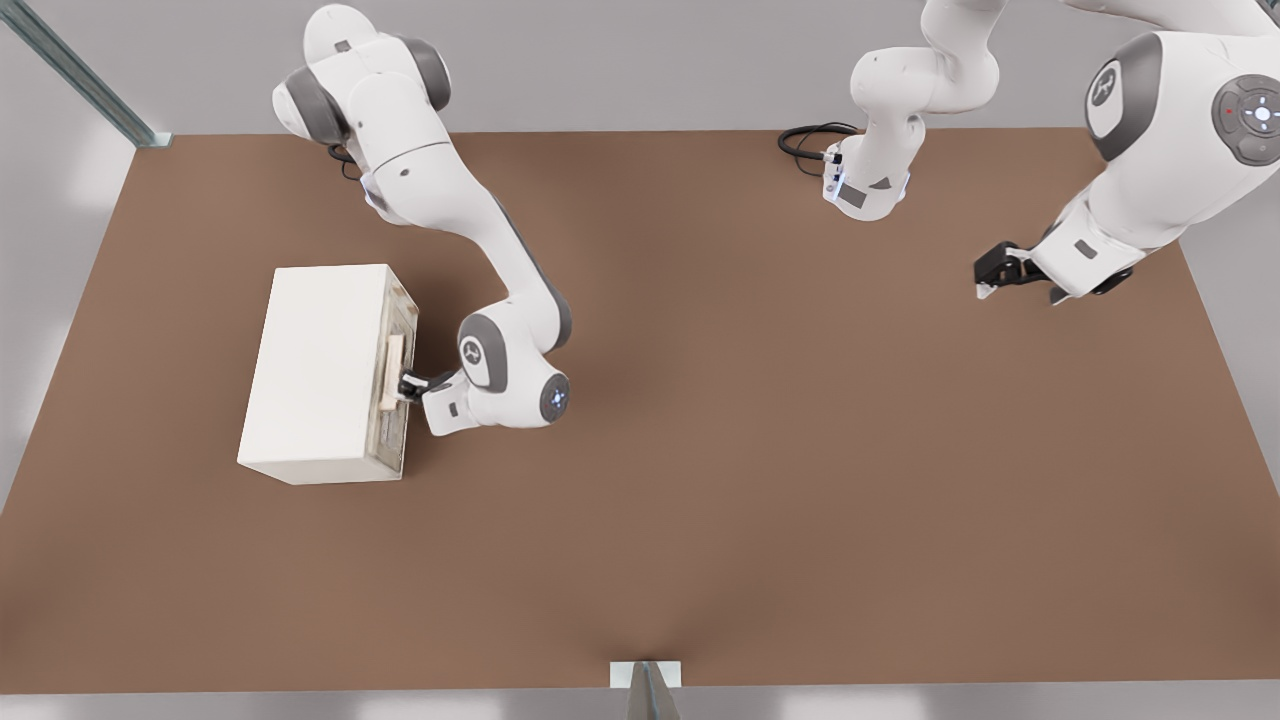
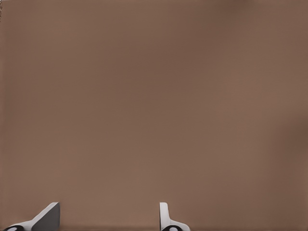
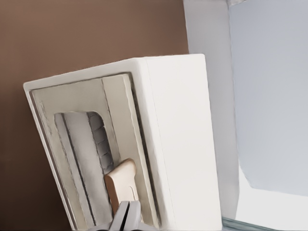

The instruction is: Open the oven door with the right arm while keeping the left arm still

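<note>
Closest in the front view, bare brown bench [image 1: 700,500] runs up to the oven [image 1: 320,370], which sits toward the front view's left with its face turned to the front view's right. My right arm [image 1: 450,210] bends down so my fingers [image 1: 408,385] meet the tan handle [image 1: 393,372] on the oven door [image 1: 398,385], which looks shut or barely cracked. I judge the grasp is made and the pull comes next: draw the handle away from the oven along the door's swing.

From my right wrist view, the fingers [image 3: 126,219] look pinched nearly together at the handle [image 3: 121,185], apparently gripping it, though the contact is partly hidden.
</note>
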Controlling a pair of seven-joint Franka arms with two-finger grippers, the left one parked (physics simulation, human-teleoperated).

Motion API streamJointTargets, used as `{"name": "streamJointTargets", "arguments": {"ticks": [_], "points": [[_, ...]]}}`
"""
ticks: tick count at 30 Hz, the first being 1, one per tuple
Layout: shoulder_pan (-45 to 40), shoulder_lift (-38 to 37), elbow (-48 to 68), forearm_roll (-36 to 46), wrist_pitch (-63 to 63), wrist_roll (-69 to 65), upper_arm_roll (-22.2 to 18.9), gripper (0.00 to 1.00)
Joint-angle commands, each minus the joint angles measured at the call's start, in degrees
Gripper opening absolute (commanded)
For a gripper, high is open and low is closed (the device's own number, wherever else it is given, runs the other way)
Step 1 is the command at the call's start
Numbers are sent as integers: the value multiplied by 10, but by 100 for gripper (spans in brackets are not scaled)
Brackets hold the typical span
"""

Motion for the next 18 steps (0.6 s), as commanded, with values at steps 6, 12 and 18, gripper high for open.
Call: {"name": "streamJointTargets", "arguments": {"ticks": [6,12,18], "points": [[-120,-135,50,227,78,-176,9,21],[-223,-266,35,387,78,-327,1,100],[-228,-278,62,354,85,-471,-7,100]]}}
